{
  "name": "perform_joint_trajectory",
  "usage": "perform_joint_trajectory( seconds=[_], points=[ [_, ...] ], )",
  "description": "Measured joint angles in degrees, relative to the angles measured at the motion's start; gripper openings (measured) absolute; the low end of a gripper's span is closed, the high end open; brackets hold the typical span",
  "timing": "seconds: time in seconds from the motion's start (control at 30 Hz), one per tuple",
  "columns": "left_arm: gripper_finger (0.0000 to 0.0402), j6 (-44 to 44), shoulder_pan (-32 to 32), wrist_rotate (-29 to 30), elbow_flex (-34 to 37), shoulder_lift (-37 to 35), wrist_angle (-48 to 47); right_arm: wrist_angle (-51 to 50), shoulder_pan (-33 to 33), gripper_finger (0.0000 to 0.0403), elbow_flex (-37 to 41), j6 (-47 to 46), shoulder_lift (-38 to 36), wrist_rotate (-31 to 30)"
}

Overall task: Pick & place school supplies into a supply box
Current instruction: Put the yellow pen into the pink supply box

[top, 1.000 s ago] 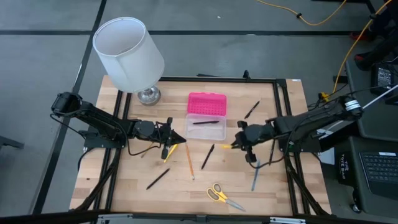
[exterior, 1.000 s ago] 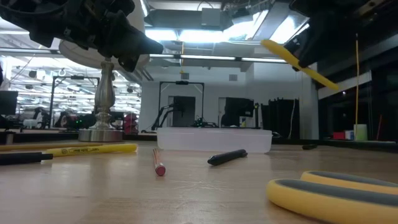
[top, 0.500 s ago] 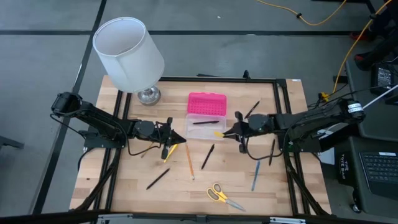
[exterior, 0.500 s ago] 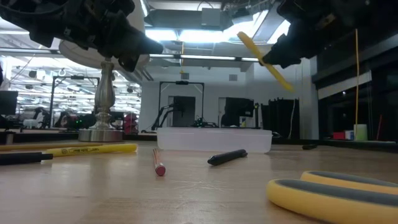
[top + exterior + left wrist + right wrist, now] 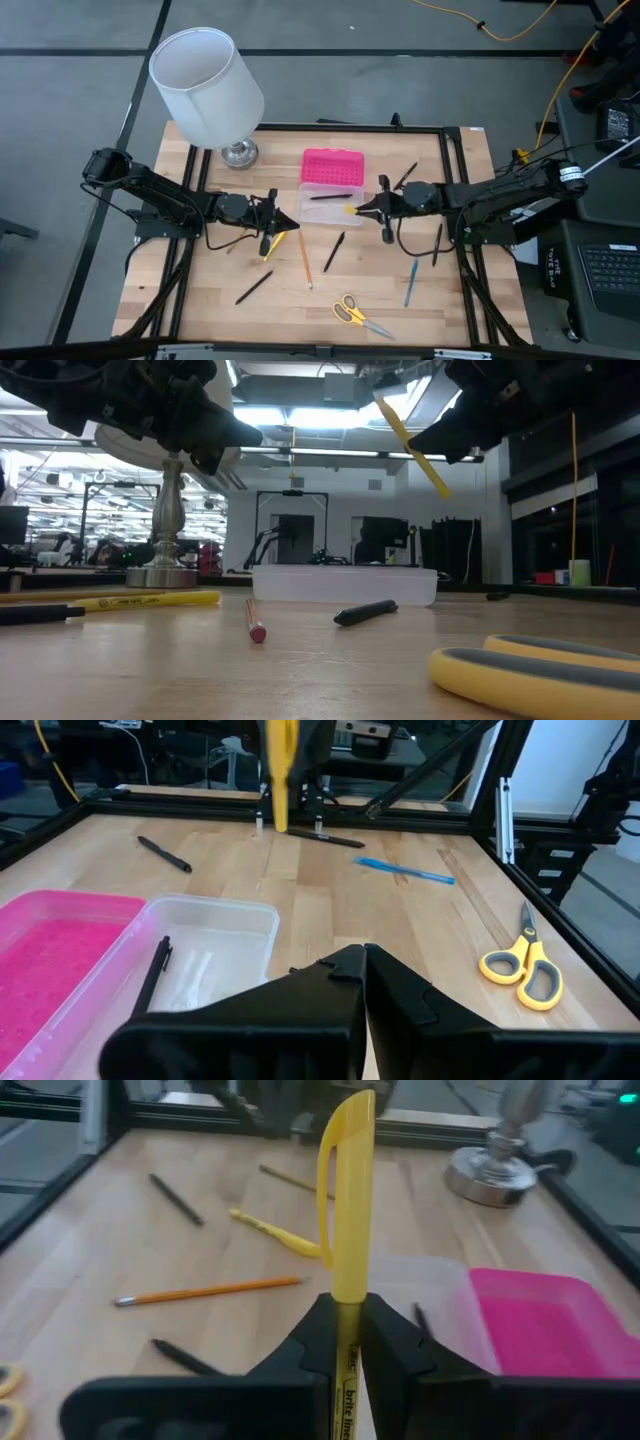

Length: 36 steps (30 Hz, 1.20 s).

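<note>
My right gripper (image 5: 362, 210) grasps a yellow marker (image 5: 351, 211) at the box's (image 5: 330, 204) three o'clock edge; left gripper (image 5: 290, 221) clenched, empty

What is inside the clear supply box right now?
One black pen lies in the supply box. The yellow highlighter in the right gripper hangs at its edge, not yet inside. Nothing else shows through the clear walls.

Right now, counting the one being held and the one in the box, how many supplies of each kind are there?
Black pens: 5
Yellow highlighters: 2, one in the right pincer
Pencils: 2
Blue pens: 1
Scissors: 1
Total: 11
</note>
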State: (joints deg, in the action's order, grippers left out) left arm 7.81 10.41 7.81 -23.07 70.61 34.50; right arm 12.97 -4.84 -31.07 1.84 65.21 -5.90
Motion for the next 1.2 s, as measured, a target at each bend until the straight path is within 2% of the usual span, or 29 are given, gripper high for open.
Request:
perform_joint_trajectory(
  seconds=[0.2,0.27,0.4,0.53,0.93,1.2],
  points=[
    [0.0005,0.0,0.0,0.0,0.0,0.0,0.0,-0.2,2.9,0.0034,-0.8,0.1,2.3,-0.4],
    [0.0005,0.0,0.0,0.0,0.0,0.0,0.0,-1.5,4.3,0.0032,-2.4,1.1,4.4,1.1],
    [0.0006,0.0,0.0,0.0,0.0,0.0,0.0,-4.1,6.8,0.0034,-7.5,3.3,9.9,3.5],
    [0.0006,0.0,0.0,0.0,0.0,0.0,0.0,-12.7,9.0,0.0035,-14.7,6.1,16.5,4.5],
    [0.0006,0.0,0.0,0.0,0.0,0.0,0.0,-29.1,9.8,0.0035,-32.3,16.6,35.8,6.4],
    [0.0005,0.0,0.0,0.0,0.0,0.0,0.0,-33.2,11.5,0.0038,-37.0,19.7,43.2,7.5]
  ],
)
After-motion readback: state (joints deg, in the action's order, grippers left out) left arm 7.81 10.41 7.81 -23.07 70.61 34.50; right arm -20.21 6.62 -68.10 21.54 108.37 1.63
